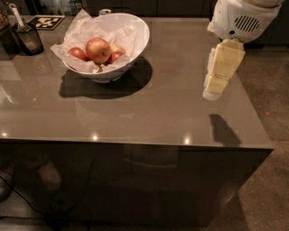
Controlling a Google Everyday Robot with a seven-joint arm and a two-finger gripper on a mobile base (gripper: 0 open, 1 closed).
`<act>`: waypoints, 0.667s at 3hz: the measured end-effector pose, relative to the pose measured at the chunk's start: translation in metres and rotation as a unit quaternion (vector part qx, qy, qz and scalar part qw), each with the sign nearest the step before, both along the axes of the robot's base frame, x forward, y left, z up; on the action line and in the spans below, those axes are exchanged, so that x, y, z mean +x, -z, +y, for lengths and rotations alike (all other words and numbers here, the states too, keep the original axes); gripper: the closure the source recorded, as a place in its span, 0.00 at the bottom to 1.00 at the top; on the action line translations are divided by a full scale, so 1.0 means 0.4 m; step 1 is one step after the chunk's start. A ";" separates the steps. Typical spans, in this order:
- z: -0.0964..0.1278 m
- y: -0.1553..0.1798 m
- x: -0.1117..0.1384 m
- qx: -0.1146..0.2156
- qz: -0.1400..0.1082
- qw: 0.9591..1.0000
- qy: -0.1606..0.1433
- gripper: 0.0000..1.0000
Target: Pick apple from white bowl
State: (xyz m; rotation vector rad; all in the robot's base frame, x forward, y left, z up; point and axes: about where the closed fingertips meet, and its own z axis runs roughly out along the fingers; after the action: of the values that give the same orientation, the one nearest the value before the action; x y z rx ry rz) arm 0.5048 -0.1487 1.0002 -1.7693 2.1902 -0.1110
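The apple, large, round and red with a yellowish blush, lies on top in the white bowl at the back left of the table. The bowl is lined with crumpled white paper. Smaller dark red apples lie beside the large one. My gripper, cream-coloured, hangs point down from the white arm above the right part of the table. It is well to the right of the bowl and holds nothing that I can see.
A dark cup with a utensil stands at the far left. A black-and-white marker card and a small can are at the back edge. The grey table ends just right of the gripper.
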 end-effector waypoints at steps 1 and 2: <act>0.056 -0.028 0.084 0.005 0.000 1.000 0.010 0.00; 0.181 -0.088 0.211 0.013 -0.025 1.000 -0.001 0.00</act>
State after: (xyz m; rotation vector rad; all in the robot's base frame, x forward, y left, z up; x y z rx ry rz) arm 0.5893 -0.0763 1.0354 -1.7350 2.1462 -0.1250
